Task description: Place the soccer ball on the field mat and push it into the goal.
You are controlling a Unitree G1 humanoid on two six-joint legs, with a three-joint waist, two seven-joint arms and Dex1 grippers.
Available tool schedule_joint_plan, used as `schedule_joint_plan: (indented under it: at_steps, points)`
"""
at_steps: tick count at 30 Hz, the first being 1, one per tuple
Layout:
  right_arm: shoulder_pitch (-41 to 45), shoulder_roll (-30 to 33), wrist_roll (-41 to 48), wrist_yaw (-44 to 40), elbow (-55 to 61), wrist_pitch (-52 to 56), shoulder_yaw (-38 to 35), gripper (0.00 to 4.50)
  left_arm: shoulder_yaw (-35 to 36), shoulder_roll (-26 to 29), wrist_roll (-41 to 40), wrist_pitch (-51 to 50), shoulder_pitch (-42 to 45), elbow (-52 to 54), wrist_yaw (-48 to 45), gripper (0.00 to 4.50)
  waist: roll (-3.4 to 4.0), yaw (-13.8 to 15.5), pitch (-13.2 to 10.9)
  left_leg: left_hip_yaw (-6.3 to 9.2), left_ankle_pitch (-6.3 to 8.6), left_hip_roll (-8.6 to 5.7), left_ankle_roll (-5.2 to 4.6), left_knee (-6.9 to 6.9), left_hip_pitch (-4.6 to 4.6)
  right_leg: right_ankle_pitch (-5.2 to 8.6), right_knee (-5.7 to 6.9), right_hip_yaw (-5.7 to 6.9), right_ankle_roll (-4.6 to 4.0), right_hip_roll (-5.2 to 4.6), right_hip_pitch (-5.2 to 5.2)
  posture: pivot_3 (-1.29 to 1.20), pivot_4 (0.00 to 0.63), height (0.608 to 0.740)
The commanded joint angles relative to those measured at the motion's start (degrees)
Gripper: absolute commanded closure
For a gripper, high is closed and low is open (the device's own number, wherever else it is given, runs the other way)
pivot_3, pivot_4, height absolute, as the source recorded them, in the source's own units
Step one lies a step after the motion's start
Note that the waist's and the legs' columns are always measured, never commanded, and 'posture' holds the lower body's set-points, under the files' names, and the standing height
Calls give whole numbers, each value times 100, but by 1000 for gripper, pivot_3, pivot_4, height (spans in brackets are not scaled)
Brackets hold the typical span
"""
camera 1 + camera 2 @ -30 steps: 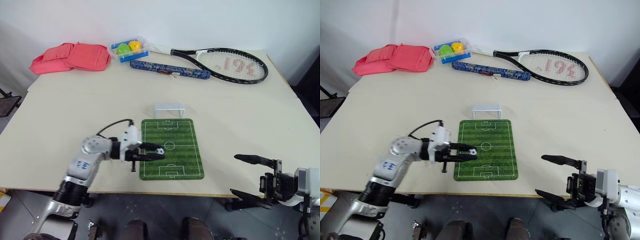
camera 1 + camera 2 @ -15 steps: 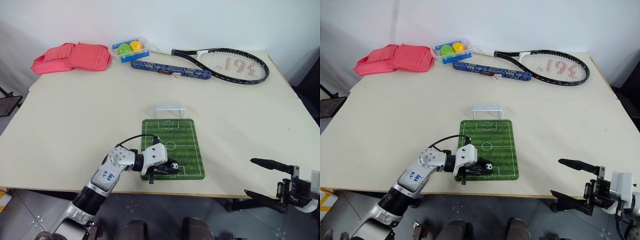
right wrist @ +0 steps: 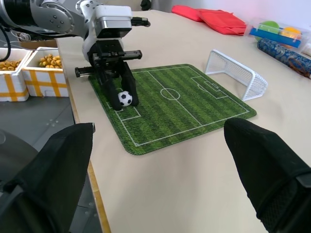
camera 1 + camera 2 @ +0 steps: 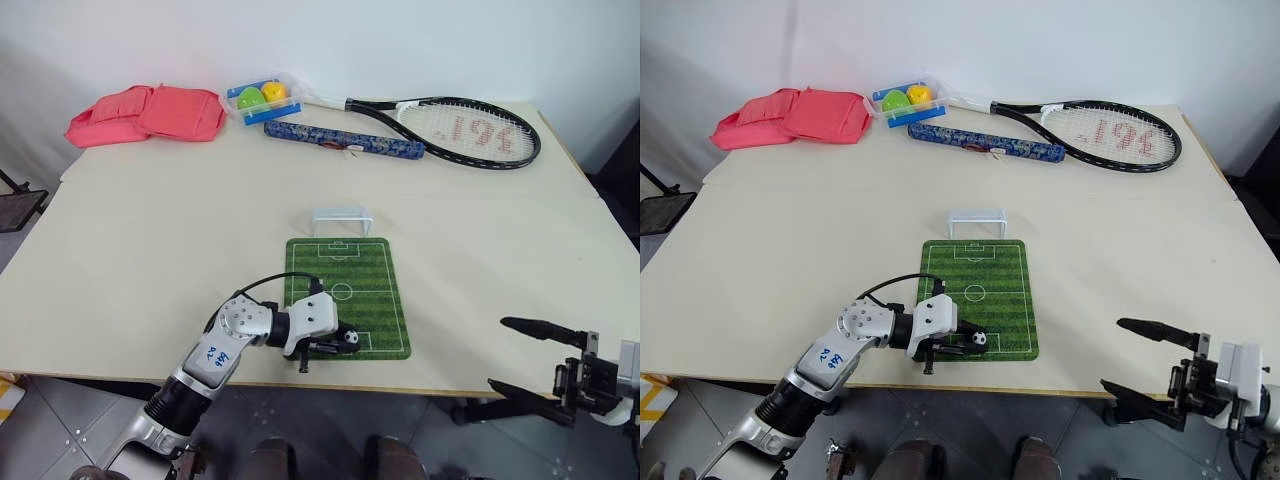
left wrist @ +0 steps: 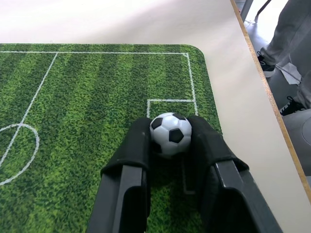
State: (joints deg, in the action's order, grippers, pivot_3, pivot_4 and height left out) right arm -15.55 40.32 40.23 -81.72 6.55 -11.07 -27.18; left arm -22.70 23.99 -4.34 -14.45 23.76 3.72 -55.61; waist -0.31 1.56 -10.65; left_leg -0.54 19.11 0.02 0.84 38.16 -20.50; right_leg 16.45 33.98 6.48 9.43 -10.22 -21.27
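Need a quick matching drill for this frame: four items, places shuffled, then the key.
Items:
1. soccer ball
2. goal
3. tennis racket
4. right claw

Places:
A. far right part of the table
B. open, off the table's near edge
C. between the left claw fingers, on the field mat
D. at the mat's far end

Pairs: 1-C, 2-D, 3-A, 4-B

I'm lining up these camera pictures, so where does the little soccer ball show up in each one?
Left eye view: soccer ball on the field mat, at its near end.
Right eye view: same spot, at the left gripper.
Left wrist view: centre, between the fingers.
Right wrist view: left of centre.
Shared landmark: the small penalty box lines beside the ball.
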Motion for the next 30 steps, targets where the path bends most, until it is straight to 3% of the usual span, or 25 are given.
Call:
schedule_joint_plan:
  at_steps: [1,4,20,27,30]
  points:
    - [18,-26,12,66,183,25,16,0,-29,-4,-27,94,-27,165,-55,2100,0,1,0,0,0,0,0,0,0,0,0,0,0,0,0,0,150,740]
    - [41,-40,-13,108,204,52,56,0,-25,30,-43,315,-52,197,-147,1156,0,0,0,0,0,0,0,0,0,0,0,0,0,0,0,0,150,740]
    - [151,-52,-29,171,268,259,285,0,505,-1,-489,864,-43,272,-256,1156,0,-1,0,0,0,0,0,1,0,0,0,0,0,0,1,0,150,740]
    - [210,-20,173,251,315,362,130,0,1330,1020,-1534,1223,-696,967,-1318,1156,6,-38,0,-1,0,4,0,-2,3,-1,0,0,-1,1,-1,0,150,740]
    - [259,37,177,153,278,324,77,0,1706,1483,-1895,1142,-1460,1380,-1499,1735,8,-21,-1,-1,1,5,0,-1,4,-1,-1,-1,-1,0,1,0,150,740]
